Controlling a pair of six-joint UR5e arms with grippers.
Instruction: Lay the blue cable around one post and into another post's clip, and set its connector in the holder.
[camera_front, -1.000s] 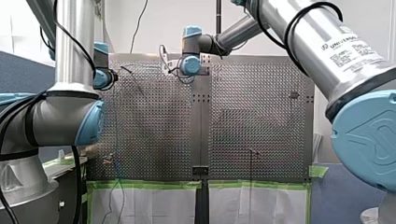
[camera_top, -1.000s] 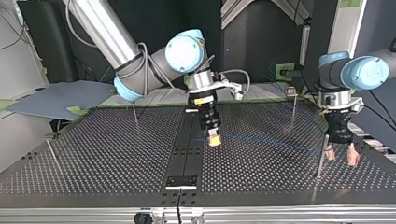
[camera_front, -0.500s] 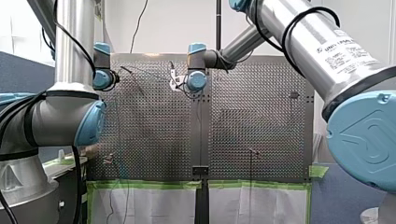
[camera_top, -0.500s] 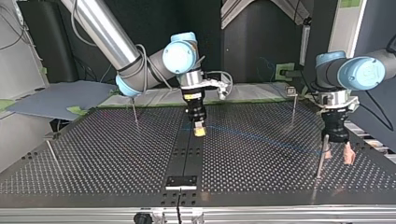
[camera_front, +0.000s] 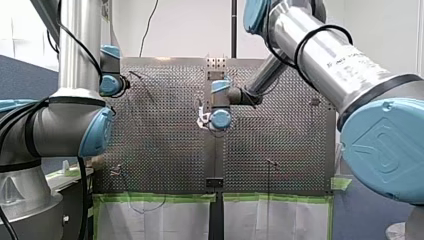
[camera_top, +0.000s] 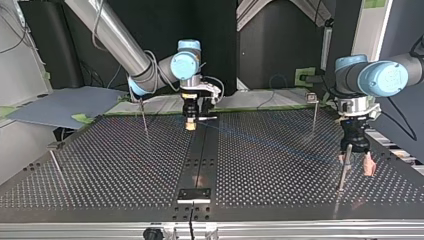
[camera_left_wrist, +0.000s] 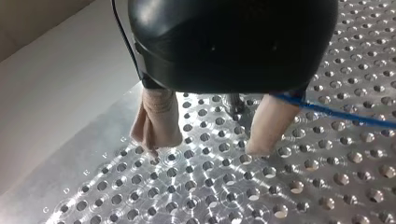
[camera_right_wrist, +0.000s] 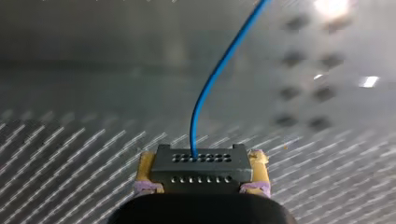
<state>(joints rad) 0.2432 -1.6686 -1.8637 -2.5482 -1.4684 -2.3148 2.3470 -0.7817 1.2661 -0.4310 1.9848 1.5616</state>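
Cable (camera_right_wrist: 205, 93): blue and thin. In the right wrist view, one end enters the hole row of the grey connector (camera_right_wrist: 201, 163), and the run rises away from it in a curve. The right gripper (camera_right_wrist: 201, 176) is clenched on the connector. Its yellow pads (camera_right_wrist: 148, 171) press on the connector's two short sides, and the connector's holed face points away from the gripper.

In the top view, the right gripper hangs at the far end of the black strip (camera_top: 200, 160) down the middle of the table (camera_top: 100, 170), well above the surface. From there the cable runs as a faint line towards the view's right, to the left gripper (camera_top: 357, 161).

The left gripper points straight down near the table's edge at the view's right. Its jaws stand released and hold nothing. In the left wrist view, its beige fingers (camera_left_wrist: 159, 119) straddle a post (camera_left_wrist: 235, 103) with clearance on both sides, tips just above the perforated surface. The cable emerges beside one finger, appears to touch it, and runs on over the table. The gripper body hides whether the cable touches the post.
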